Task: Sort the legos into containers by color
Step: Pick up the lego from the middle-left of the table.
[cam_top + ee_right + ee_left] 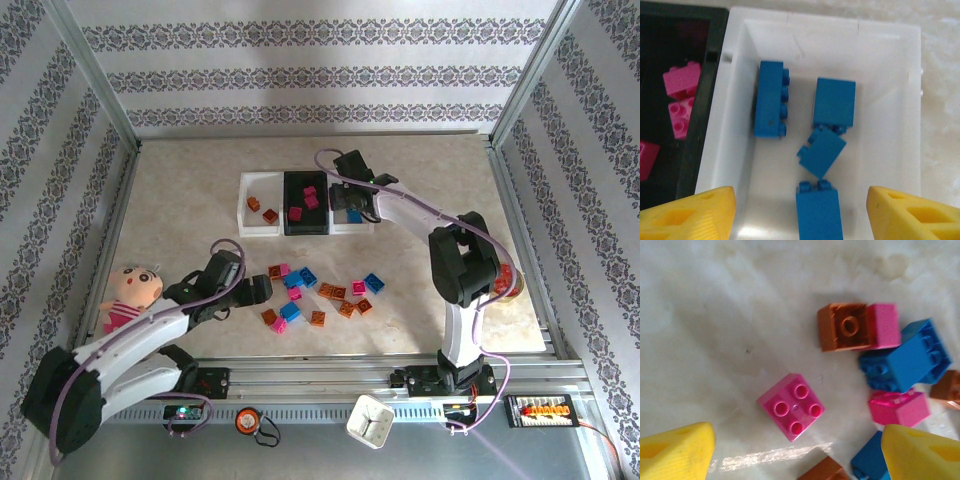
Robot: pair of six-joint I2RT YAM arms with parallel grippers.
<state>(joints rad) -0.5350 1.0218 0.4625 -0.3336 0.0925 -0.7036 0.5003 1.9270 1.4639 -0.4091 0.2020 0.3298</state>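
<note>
My left gripper (795,452) is open low over the table, its yellow fingers either side of a magenta lego (791,406) lying studs up. Orange-brown (845,327), blue (905,362) and more pink legos (897,407) crowd to its right. From above, the loose legos (320,292) lie scattered mid-table beside the left gripper (255,292). My right gripper (800,212) is open above the right white container (890,75), which holds several blue legos (771,100). The black container (288,218) holds pink legos (310,196), and the left white container (246,218) holds orange ones (254,204).
A doll in pink (130,295) lies at the table's left near the left arm. A white cup (370,420) stands on the front rail by the arm bases. Metal frame posts and patterned walls bound the table on three sides.
</note>
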